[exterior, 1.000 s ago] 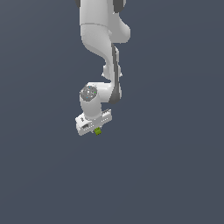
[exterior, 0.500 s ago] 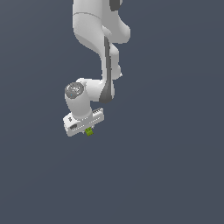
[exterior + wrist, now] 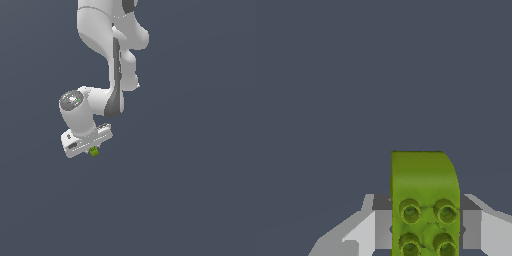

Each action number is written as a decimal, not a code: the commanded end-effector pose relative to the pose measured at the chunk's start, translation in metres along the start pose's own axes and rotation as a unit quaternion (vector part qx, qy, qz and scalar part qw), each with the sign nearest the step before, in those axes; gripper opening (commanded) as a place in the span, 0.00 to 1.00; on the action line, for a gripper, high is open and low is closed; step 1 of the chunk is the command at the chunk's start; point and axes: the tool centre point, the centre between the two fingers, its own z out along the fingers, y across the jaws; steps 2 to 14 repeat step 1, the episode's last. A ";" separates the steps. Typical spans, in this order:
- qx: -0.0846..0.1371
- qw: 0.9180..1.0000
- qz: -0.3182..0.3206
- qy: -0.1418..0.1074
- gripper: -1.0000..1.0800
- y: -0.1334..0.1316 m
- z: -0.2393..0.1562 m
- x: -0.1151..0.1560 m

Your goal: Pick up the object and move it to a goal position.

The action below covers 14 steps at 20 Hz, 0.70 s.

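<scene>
The object, a tiny lime-green block [image 3: 93, 151], sits between the fingers of my white gripper [image 3: 92, 150] and pokes out below the hand. In the wrist view the block [image 3: 423, 190] fills the space between the two grey fingers [image 3: 381, 220] and shows several round studs on its face. The gripper is shut on the block and holds it above the plain dark grey floor [image 3: 190, 200]. No goal marker shows in either view.
The white arm [image 3: 115, 75] reaches down from the top of the exterior view. Only the uniform dark grey floor surrounds it.
The gripper, still holding the green block, has moved toward the exterior view's left and slightly down over the last second.
</scene>
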 end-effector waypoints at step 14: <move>0.000 1.000 0.000 0.000 0.00 0.002 -0.001 0.001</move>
